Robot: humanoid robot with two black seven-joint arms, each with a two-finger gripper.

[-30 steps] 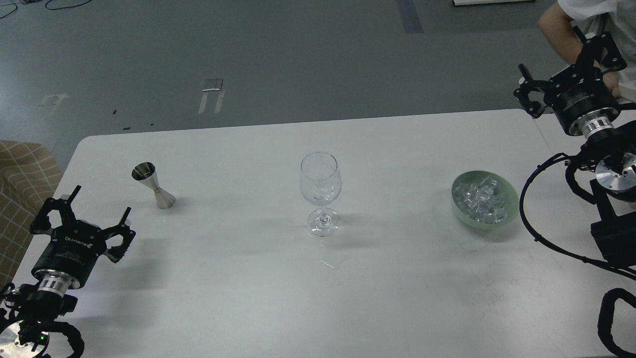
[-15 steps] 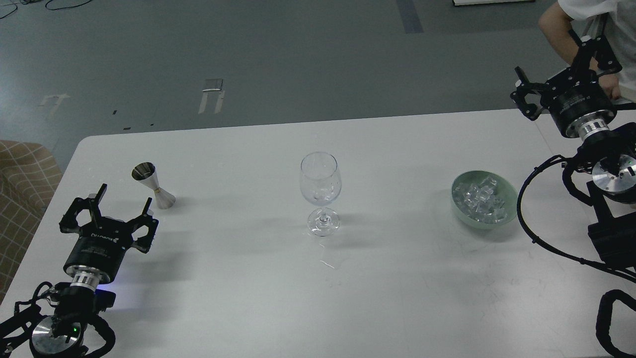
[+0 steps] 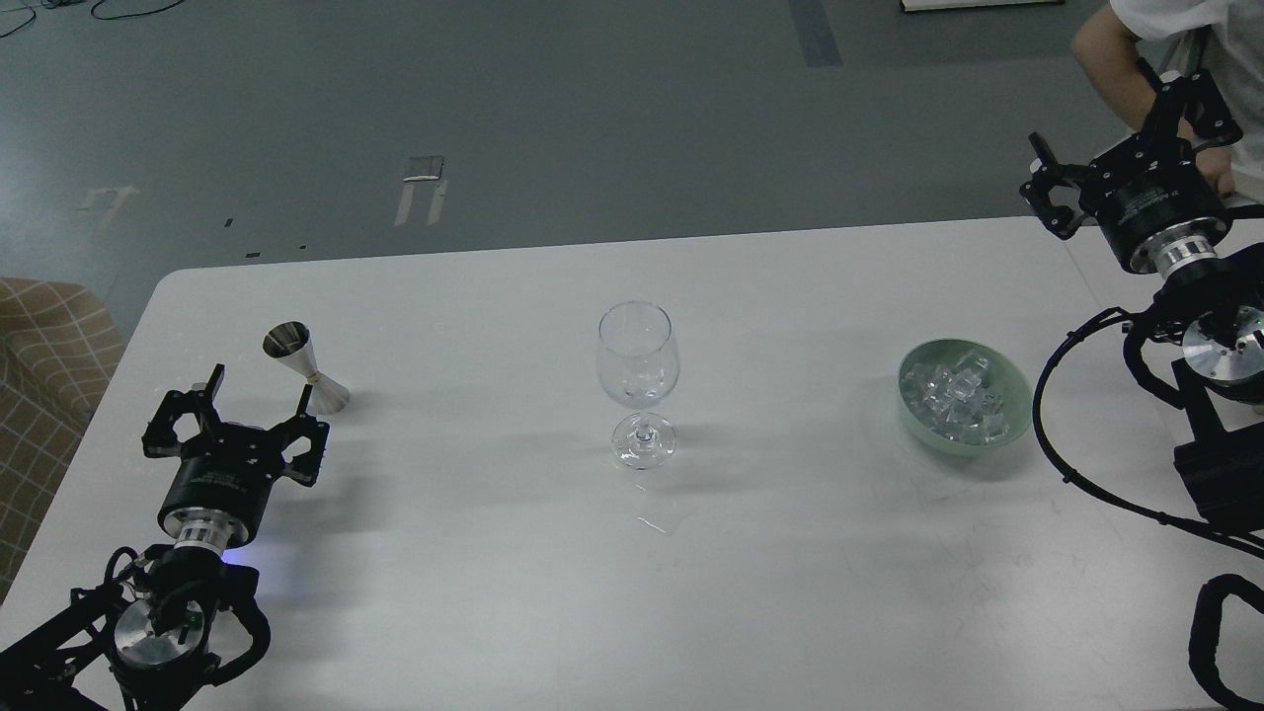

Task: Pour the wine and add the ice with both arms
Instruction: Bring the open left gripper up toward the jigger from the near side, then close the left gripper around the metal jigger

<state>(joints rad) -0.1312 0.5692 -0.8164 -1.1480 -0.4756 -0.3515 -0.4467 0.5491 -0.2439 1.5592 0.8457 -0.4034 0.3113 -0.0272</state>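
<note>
A clear wine glass [image 3: 638, 375] stands upright and empty at the middle of the white table [image 3: 494, 553]. A steel jigger [image 3: 305, 368] stands upright at the left. A heap of ice cubes [image 3: 954, 400] lies in a pale green bowl [image 3: 1017, 380] at the right. My left gripper [image 3: 260, 388] is open and empty, just in front of and left of the jigger, apart from it. My right gripper [image 3: 1101, 109] is open and empty, raised beyond the table's far right corner, well behind the bowl.
A person's arm [image 3: 1106, 49] in a white shirt is at the top right, close behind my right gripper. A checked brown seat [image 3: 39, 346] stands off the table's left edge. A small wet streak [image 3: 650, 523] lies in front of the glass.
My left gripper has moved forward and right, closing in on the jigger. My right gripper has held still at the far right corner.
</note>
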